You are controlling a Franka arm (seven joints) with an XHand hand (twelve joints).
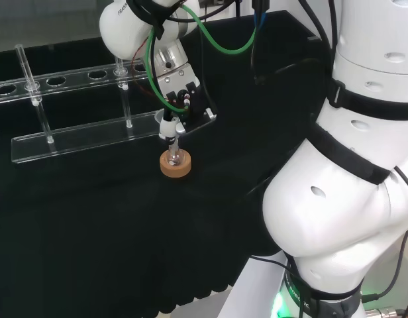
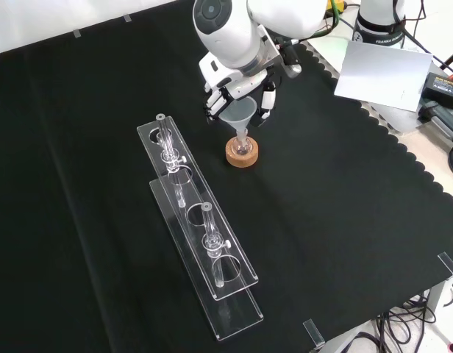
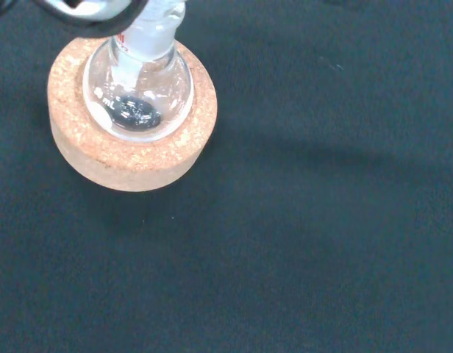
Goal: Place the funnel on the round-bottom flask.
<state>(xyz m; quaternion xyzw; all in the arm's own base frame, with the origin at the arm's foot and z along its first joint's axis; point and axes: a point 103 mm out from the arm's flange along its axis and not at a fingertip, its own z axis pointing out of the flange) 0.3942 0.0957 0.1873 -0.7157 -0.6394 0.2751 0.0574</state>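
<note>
A small clear round-bottom flask (image 2: pixel 242 146) sits upright in a cork ring (image 2: pixel 242 155) near the middle of the black cloth. The clear funnel (image 2: pixel 237 114) stands directly over it, stem down in the flask's neck. The hand (image 2: pixel 245 87) hangs right above, fingers curled against both sides of the funnel's cone. In the head view the hand (image 1: pixel 181 93) reaches down to the funnel (image 1: pixel 160 118) over the flask (image 1: pixel 175 158) and cork ring (image 1: pixel 175 169). The wrist view looks down on the flask (image 3: pixel 138 84) in its cork ring (image 3: pixel 131 158), with the funnel's blurred rim (image 3: pixel 87 15) above.
A long clear rack (image 2: pixel 201 243) with upright glass tubes stands left of the flask in the front view, and behind it in the head view (image 1: pixel 78 136). The arm's white links (image 1: pixel 350 199) fill the head view's right. The cloth's scalloped edge (image 2: pixel 403 147) runs along the right.
</note>
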